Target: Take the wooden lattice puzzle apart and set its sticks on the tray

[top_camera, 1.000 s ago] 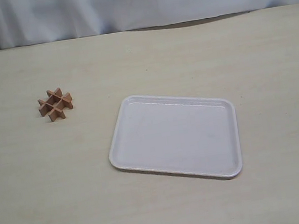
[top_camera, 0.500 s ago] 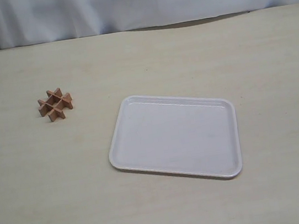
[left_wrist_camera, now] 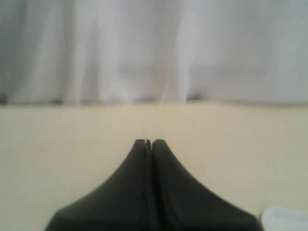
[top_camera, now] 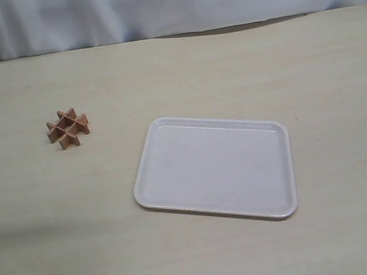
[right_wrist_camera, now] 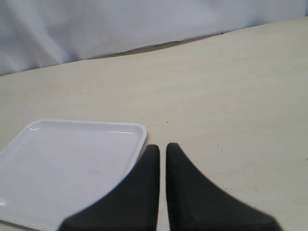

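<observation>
The puzzle is whole; the left gripper and right gripper are clenched empty, so one must open to grab it.

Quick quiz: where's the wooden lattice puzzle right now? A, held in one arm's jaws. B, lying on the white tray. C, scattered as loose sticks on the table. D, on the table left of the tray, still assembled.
D: the exterior view shows the wooden lattice puzzle sitting whole, its sticks still crossed, on the table, apart from and left of the white tray.
</observation>
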You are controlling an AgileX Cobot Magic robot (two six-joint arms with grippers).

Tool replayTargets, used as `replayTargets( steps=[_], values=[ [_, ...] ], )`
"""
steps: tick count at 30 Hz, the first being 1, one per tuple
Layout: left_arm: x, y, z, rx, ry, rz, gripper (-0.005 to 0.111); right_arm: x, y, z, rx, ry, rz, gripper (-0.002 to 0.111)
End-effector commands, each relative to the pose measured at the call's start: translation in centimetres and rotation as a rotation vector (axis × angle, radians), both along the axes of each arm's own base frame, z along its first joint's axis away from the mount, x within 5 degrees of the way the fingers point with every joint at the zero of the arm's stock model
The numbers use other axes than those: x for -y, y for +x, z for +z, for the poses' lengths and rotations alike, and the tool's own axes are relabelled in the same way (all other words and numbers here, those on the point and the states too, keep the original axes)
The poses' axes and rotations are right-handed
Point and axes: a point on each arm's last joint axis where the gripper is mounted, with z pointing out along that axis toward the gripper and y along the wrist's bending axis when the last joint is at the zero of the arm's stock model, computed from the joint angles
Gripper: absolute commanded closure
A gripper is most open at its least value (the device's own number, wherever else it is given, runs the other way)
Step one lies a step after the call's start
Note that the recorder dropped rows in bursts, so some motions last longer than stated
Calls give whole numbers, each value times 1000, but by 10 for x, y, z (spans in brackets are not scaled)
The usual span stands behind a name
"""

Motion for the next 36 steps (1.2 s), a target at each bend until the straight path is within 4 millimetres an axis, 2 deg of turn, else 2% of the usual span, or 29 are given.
replayTargets(
  steps=[1,5,9,10,13,15,17,20,26,31,36],
  values=[
    [25,50,-22,-419,135,-70,107,0,0,-1,-2,-13,-2,104],
    [60,76,-43,-661,261,-158,107,0,0,-1,-2,-13,-2,104],
    [104,88,-83,-914,361,-239,107,0,0,-1,-2,-13,-2,104],
    [121,89,-97,-973,403,-271,107,0,0,-1,-2,-13,-2,104],
    [154,92,-124,-1047,490,-349,107,0,0,-1,-2,-13,-2,104],
    [164,93,-137,-1053,524,-369,107,0,0,-1,-2,-13,-2,104],
    [167,96,-146,-1054,499,-342,107,0,0,-1,-2,-13,-2,104],
    [158,106,-148,-1035,431,-270,107,0,0,-1,-2,-13,-2,104],
    [123,117,-153,-1100,308,-76,107,0,0,-1,-2,-13,-2,104],
    [108,123,-153,-1105,282,-32,107,0,0,-1,-2,-13,-2,104],
    [104,123,-154,-1112,290,-21,106,0,0,-1,-2,-13,-2,104]
  ],
)
